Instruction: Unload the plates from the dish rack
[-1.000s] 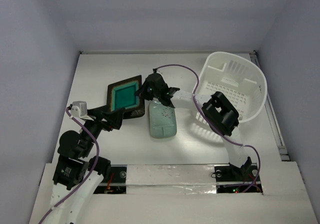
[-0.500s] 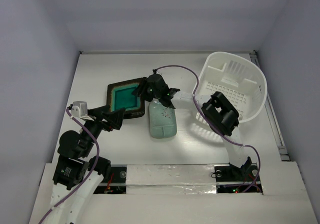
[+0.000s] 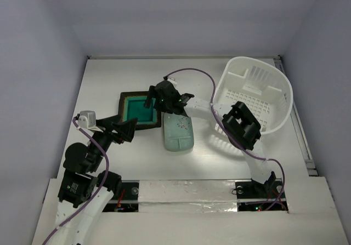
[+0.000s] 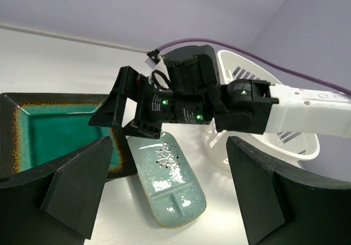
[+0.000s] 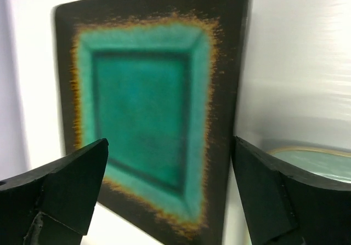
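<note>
Plates lie on the table: teal plate (image 3: 136,109) centre-left, mint plate (image 3: 177,134) just beside it, dish rack (image 3: 274,86) upper right. Right gripper (image 3: 153,98) hangs spread above the teal plate; left gripper (image 3: 127,129) is spread at its lower edge.

The right gripper (image 5: 170,142), fingers spread, frames the teal-centred square plate (image 5: 145,113); mint plate (image 5: 315,160) at lower right

Teal-centred, brown-rimmed square plate (image 3: 137,109) is shown lying flat, centre-left; mint-green plate (image 3: 177,134) just beside it, right and nearer; white slotted dish rack (image 3: 258,94) far right.
</note>
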`<action>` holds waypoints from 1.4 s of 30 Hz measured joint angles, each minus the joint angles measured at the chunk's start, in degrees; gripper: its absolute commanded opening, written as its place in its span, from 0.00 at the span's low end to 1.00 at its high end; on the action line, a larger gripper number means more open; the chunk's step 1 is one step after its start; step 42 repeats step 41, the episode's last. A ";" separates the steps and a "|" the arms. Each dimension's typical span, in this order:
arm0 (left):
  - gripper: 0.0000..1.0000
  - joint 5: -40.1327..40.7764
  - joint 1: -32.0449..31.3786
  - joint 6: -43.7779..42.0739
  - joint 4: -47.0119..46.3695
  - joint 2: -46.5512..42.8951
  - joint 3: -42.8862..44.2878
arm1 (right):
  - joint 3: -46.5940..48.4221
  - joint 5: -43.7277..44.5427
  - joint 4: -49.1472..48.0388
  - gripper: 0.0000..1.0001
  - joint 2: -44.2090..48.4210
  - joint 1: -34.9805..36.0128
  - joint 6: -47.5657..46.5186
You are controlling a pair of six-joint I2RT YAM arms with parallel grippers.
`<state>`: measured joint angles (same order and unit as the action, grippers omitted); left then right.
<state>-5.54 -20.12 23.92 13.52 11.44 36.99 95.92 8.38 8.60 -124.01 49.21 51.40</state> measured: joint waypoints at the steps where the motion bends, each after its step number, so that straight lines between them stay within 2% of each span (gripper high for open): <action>1: 0.83 0.00 0.00 0.00 0.00 0.00 0.00 | 0.92 1.09 2.03 0.99 0.00 0.07 -1.01; 9: 0.83 0.02 0.00 0.00 0.00 0.00 0.00 | 11.21 7.72 11.21 0.99 -1.51 0.04 -7.72; 12: 0.83 0.02 0.00 0.00 0.00 0.00 0.00 | 10.32 9.25 11.43 0.93 -1.31 0.00 -9.27; 13: 0.84 0.02 0.00 0.00 0.02 0.00 0.00 | 9.18 9.70 11.08 0.88 -0.98 0.02 -9.73; 16: 0.86 0.02 0.00 0.00 0.00 0.02 0.00 | 2.34 11.50 9.90 0.30 2.75 0.11 -12.02; 17: 0.86 0.00 0.00 0.00 0.02 0.02 0.00 | -0.26 12.41 9.92 0.00 5.09 0.22 -12.79; 20: 0.89 0.11 0.00 0.00 0.02 0.15 0.00 | -7.82 15.30 9.40 0.00 14.56 0.50 -14.27; 23: 0.91 0.48 0.00 0.00 0.04 0.68 0.02 | -14.51 18.12 7.10 0.00 28.83 0.74 -17.00; 24: 0.91 0.59 0.00 0.00 0.04 0.98 0.02 | -16.33 19.23 5.88 0.04 34.40 0.76 -18.05; 25: 0.92 0.70 0.00 0.00 0.04 1.29 0.02 | -17.62 20.06 4.76 0.12 38.93 0.79 -18.82; 26: 0.92 0.85 0.00 0.00 0.04 1.60 0.02 | -19.85 20.85 2.80 0.45 44.65 0.79 -19.74; 28: 0.93 1.07 0.00 -0.02 0.04 2.43 0.15 | -23.41 22.38 0.87 0.90 54.40 0.79 -21.24; 29: 0.92 1.09 0.00 -0.04 0.02 2.97 0.31 | -25.31 22.99 0.15 1.00 58.77 0.79 -22.03; 31: 0.92 1.09 0.00 -0.07 -0.13 4.48 0.66 | -30.47 24.63 -0.96 1.00 69.37 0.79 -24.33; 35: 0.92 1.27 0.00 -0.81 0.17 7.52 2.60 | -37.38 25.53 -1.77 1.00 78.58 0.76 -25.31; 38: 0.91 1.60 0.00 -1.16 -0.42 9.60 4.72 | -42.27 26.21 -1.03 1.00 83.14 0.85 -25.55; 42: 0.92 2.03 0.00 -1.40 -1.38 9.92 5.27 | -44.13 26.67 -0.72 1.00 84.59 0.85 -25.75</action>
